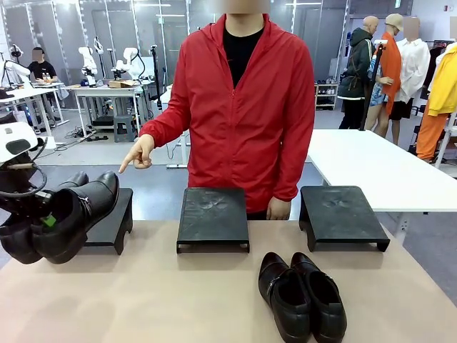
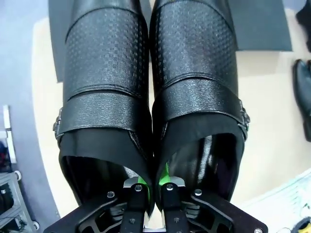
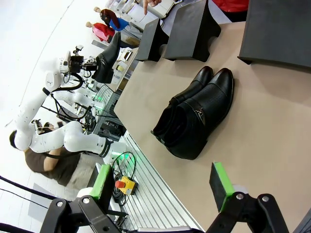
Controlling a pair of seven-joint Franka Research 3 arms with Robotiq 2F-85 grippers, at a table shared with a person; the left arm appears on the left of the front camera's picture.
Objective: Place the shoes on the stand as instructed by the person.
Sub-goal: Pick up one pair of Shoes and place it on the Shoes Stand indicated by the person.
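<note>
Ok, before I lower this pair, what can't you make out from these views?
- Front view: the held shoes cover most of the left stand, so whether their soles touch it is unclear.
- Left wrist view: the shoes' inner walls hide most of the pads of the left gripper; the toes run off the top edge.
- Front view: the second pair is cut at its near end by the bottom edge.

One glossy black pair (image 1: 61,214) aloft, toes over left stand (image 1: 112,227) — other pair (image 1: 303,296) flat on table (image 1: 143,300).
</note>
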